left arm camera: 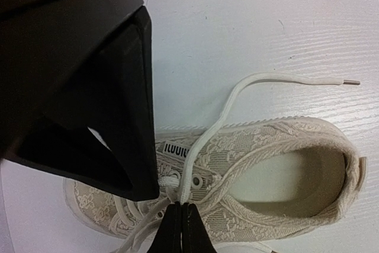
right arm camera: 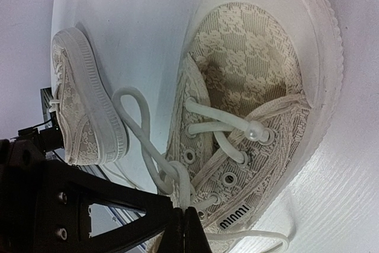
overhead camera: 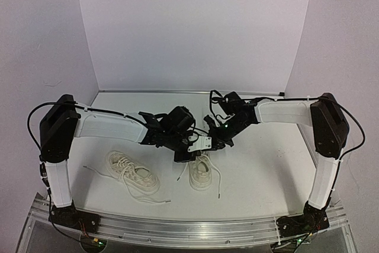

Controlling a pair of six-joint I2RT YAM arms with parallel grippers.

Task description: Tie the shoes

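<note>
Directly at the tips, the left fingers (left arm camera: pixel 179 220) are pressed together, pinching a lace strand (left arm camera: pixel 204 140) just above the top eyelets of the shoe (left arm camera: pixel 284 164). That strand runs away from them to a free aglet (left arm camera: pixel 352 82) on the desk (left arm camera: pixel 266 22). The right fingers (right arm camera: pixel 180 229) are likewise closed, on a looped strand (right arm camera: pixel 148 137) beside the tongue. Probable purpose: each arm secures one lace end for crossing. A black housing (left arm camera: pixel 77 75), likely the right arm's, crowds the left fingers. Farther off, the second shoe (overhead camera: pixel 133 173) lies apart, laces loose.
</note>
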